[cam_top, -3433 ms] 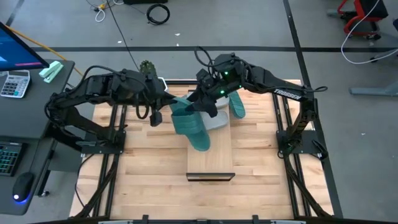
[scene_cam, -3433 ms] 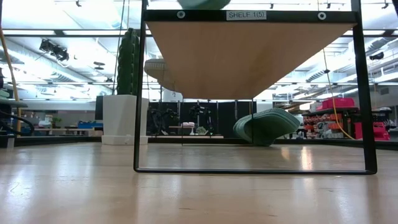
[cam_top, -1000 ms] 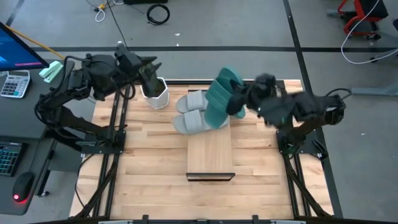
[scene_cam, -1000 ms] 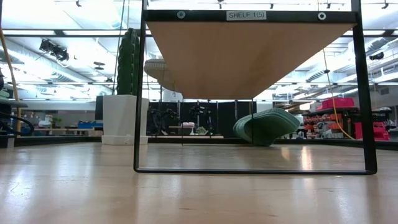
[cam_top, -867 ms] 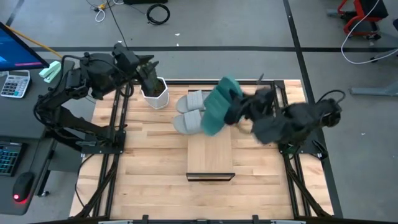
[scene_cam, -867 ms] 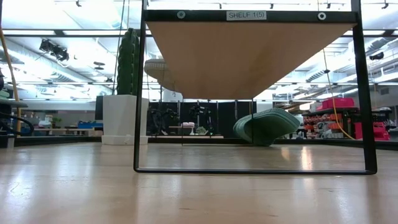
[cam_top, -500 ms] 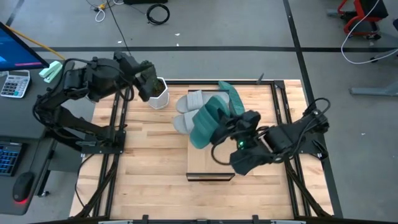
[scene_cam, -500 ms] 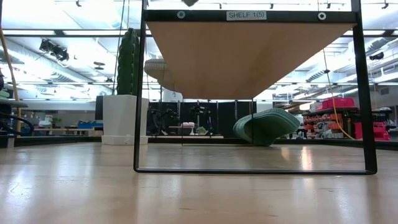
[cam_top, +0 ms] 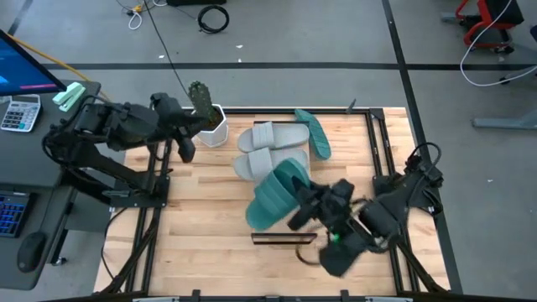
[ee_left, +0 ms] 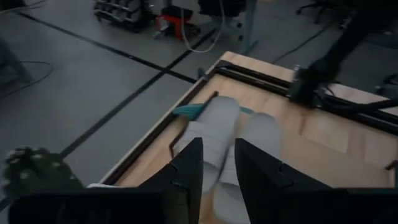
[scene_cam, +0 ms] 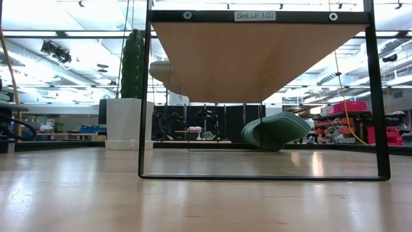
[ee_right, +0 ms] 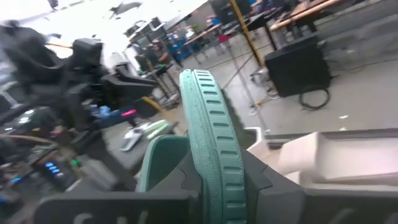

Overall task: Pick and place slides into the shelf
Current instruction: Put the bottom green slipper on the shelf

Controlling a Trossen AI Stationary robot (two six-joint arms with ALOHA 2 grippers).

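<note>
A teal slide (cam_top: 273,199) hangs over the shelf (cam_top: 281,232), a light-wood board on a black frame (scene_cam: 257,58), with my right gripper (cam_top: 300,206) shut on it. Two grey slides (cam_top: 281,134) (cam_top: 267,164) lie side by side on the shelf's far part. A second teal slide (cam_top: 316,134) rests on its edge on the table beside the shelf's far right, also seen in the low view (scene_cam: 277,132). My left gripper (cam_top: 185,148) hovers at the table's left edge, its fingers (ee_left: 186,174) a narrow gap apart with nothing between them. My right gripper pinches the teal slide's sole (ee_right: 211,155) between its two fingers, at the end nearest the gripper. The fingers come about level from the table's near right. The slide is turned on its side, strap (ee_right: 161,162) to one side, and sticks out beyond the fingers, clear of the shelf.
A white pot with a cactus (cam_top: 210,126) stands at the far left corner, close to my left gripper. The shelf's near part is bare wood. A desk with a keyboard and a calculator (cam_top: 21,113) stands left of the table.
My right gripper has carried the teal slide from the shelf's far end toward the table's near edge, rolling it over as it went. My left gripper has drawn back toward the table's left far side and risen a little.
</note>
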